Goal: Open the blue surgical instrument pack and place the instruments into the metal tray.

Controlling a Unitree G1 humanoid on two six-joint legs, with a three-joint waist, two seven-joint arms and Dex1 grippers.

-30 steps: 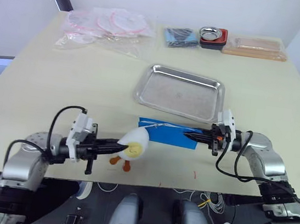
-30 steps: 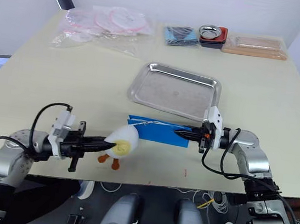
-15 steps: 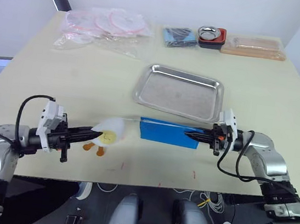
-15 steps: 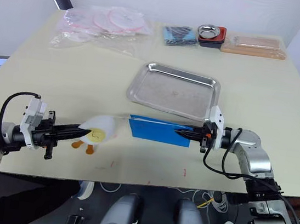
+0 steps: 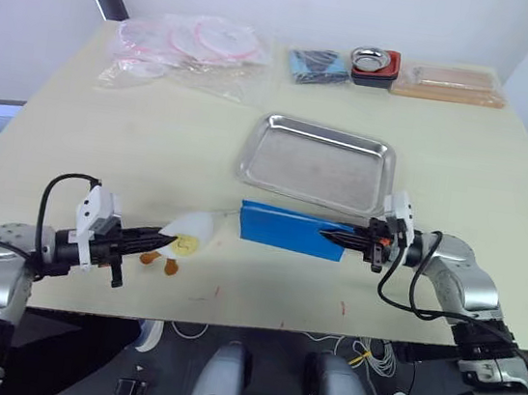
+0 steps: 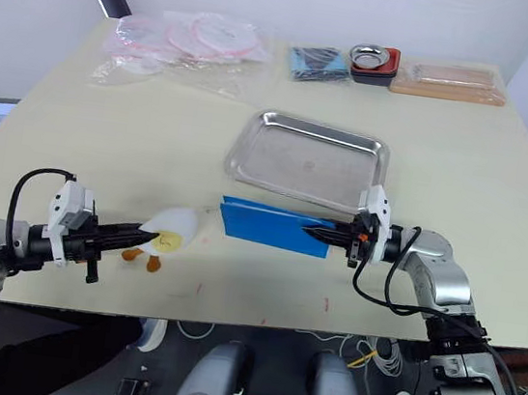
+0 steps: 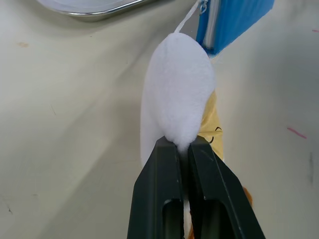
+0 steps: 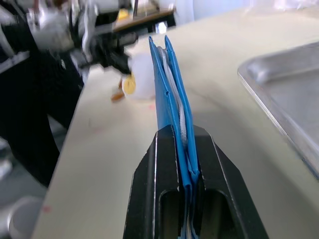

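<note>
The blue surgical instrument pack (image 5: 289, 230) is held up above the table just in front of the metal tray (image 5: 317, 163). My right gripper (image 5: 327, 235) is shut on the pack's right end, its fingers (image 8: 167, 149) clamping the blue edge (image 8: 167, 84). My left gripper (image 5: 165, 239) is shut on a white and yellow plush duck (image 5: 186, 234), left of the pack. A thin white cord runs from the duck (image 7: 177, 84) to the pack's zip end (image 7: 234, 20). The instruments are hidden inside the pack. The tray holds nothing.
Along the far edge sit clear plastic bags (image 5: 182, 45), a dark blue cloth bundle (image 5: 317, 65), a small steel bowl on a red-black base (image 5: 376, 62) and a flat tan box (image 5: 449, 83). The table's front edge runs close below both grippers.
My left gripper has pulled the plush duck leftward, away from the pack, drawing the cord out. The pack's left end has shifted slightly left. The right gripper has kept its grip in place.
</note>
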